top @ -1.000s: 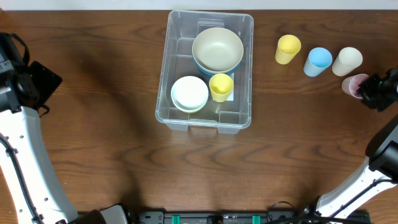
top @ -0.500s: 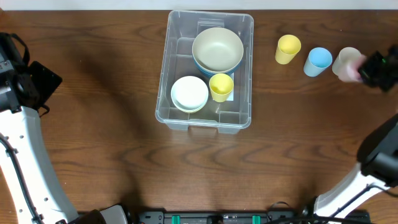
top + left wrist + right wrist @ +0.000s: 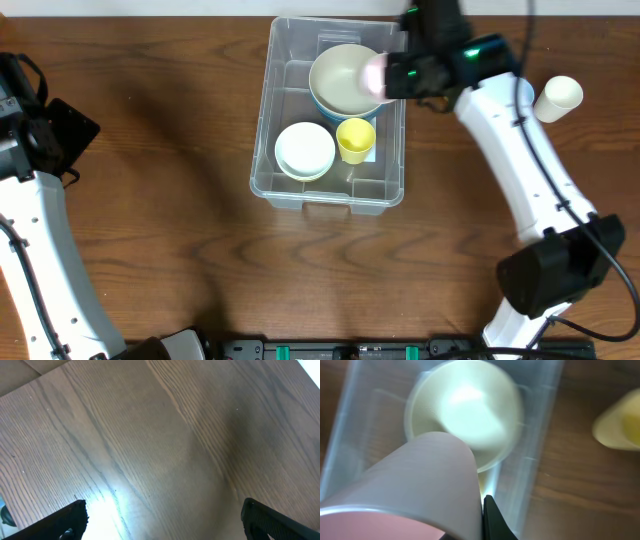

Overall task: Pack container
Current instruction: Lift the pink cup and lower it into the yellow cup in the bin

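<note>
In the container (image 3: 285,85), the large bowl (image 3: 345,80) sits at the back, stacked bowls (image 3: 305,150) front-left, a cup (image 3: 355,140) front-right. The right tool (image 3: 398,75) holds a second cup (image 3: 377,73) above the large bowl's right edge.

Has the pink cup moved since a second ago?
Yes. The right gripper has carried the pink cup left, from beside the cream cup to above the beige bowl in the container.

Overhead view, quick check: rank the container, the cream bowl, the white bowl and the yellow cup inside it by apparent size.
Largest to smallest:
1. container
2. cream bowl
3. white bowl
4. yellow cup
</note>
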### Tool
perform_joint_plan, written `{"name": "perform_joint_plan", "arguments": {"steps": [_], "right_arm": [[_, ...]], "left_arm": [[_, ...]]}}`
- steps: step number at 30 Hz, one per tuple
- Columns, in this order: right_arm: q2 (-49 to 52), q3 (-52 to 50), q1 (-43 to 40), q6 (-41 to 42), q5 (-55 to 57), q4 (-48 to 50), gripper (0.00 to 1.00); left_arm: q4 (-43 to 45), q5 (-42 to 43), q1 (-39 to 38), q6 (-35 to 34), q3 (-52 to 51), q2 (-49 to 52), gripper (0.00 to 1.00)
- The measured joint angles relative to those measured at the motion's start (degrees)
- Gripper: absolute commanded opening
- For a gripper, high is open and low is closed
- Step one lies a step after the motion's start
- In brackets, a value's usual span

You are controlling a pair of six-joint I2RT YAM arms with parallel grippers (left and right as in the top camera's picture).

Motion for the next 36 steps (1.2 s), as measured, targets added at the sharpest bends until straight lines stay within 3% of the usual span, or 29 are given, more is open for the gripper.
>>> {"name": "perform_joint_plan", "arguments": {"steps": [7,20,33,35,36], "right_arm": [[2.82,0.00,5.20,-0.31,4.31,-1.01,0.01],[6.10,-0.07,5.40,-0.31,6.14,-9.84,0.01],[6.10,-0.90,5.44,-0.31,6.56,-9.18,0.01],[6.10,-1.40,5.44,-0.31,6.51,-8.98,0.06],[6.10,-1.57,5.44,-0.33,6.49,-8.87,0.15]], "left_arm": [[0.00,0.00,0.00,0.00,0.00,0.00,0.98],[0.00,0.00,0.00,0.00,0.00,0.00,0.98],[0.00,0.00,0.00,0.02,0.00,0.02,0.98],[0.00,0.00,0.00,0.02,0.00,0.02,0.98],[0.00,0.00,0.00,0.02,0.00,0.02,0.98]]}}
